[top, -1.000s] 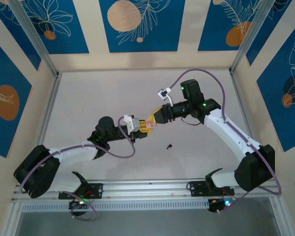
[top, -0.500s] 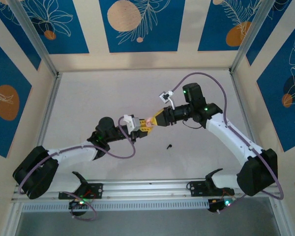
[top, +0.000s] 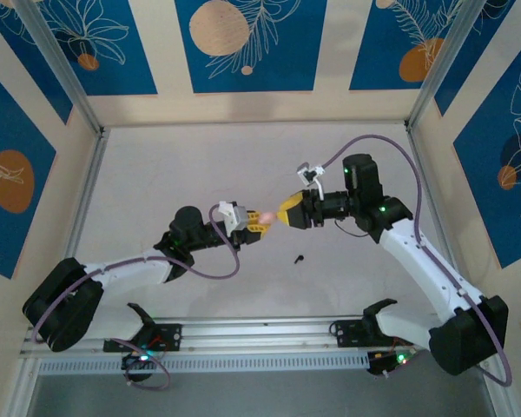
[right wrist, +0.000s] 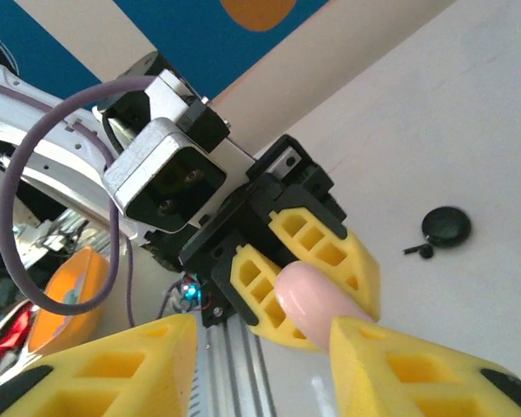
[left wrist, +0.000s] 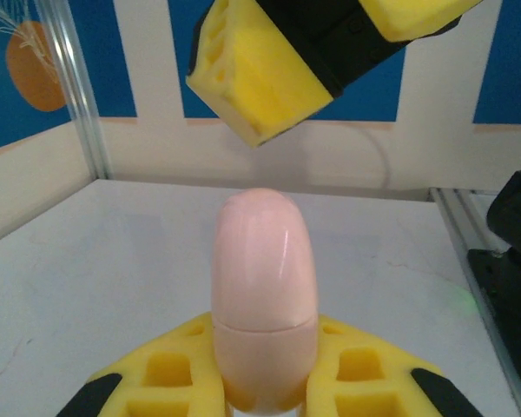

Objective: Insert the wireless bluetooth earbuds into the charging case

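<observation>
Pulled back in the top view, the right jaws stand just apart from the pink charging case (top: 265, 215) the left jaws clamp; a black earbud (top: 299, 258) lies on the bench (top: 174, 174) nearby, unloaded. Left wrist: case upright, lid seemingly shut. Right wrist: right jaws part open, empty, case ahead.

Glossy plastic charging case (left wrist: 264, 287) (matt table (left wrist: 87, 261))
</observation>
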Available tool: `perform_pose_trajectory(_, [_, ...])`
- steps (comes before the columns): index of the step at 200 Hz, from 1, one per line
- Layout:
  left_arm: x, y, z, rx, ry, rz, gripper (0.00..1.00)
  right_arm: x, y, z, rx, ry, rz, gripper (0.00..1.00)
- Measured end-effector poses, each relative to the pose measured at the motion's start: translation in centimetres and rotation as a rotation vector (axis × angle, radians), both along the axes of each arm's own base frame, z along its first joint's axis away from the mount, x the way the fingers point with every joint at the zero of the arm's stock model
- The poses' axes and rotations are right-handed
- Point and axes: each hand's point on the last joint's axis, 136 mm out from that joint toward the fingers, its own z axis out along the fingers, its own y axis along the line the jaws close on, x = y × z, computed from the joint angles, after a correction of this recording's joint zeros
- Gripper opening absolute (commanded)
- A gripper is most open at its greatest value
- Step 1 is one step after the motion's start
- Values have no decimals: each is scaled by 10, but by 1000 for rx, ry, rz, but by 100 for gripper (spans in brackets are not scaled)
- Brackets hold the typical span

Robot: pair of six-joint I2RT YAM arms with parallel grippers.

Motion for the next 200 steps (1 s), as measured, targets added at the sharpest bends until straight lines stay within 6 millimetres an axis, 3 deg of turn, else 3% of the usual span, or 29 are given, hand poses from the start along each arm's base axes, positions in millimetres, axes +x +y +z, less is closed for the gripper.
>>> perform_pose_trajectory(21, [-6, -2, 3, -10, 10, -41, 7, -3, -4, 7, -5, -134, 4, 52])
perform_pose_trajectory(42, [-12, -4, 2, -14, 28, -80, 7, -7, -5, 11, -6, -289, 42, 50])
perform_pose_trajectory(99, [-20, -7, 1, -20, 49, -134, 7, -20, -6, -10, -13, -561, 170, 51])
perform_pose_trajectory(170, [-22, -8, 8, -37, 29, -153, 7, -12, 8, -38, -6, -506, 262, 49])
perform_pose_trajectory(200, [-21, -9, 8, -39, 25, -156, 7, -13, 11, -40, 5, -500, 286, 44])
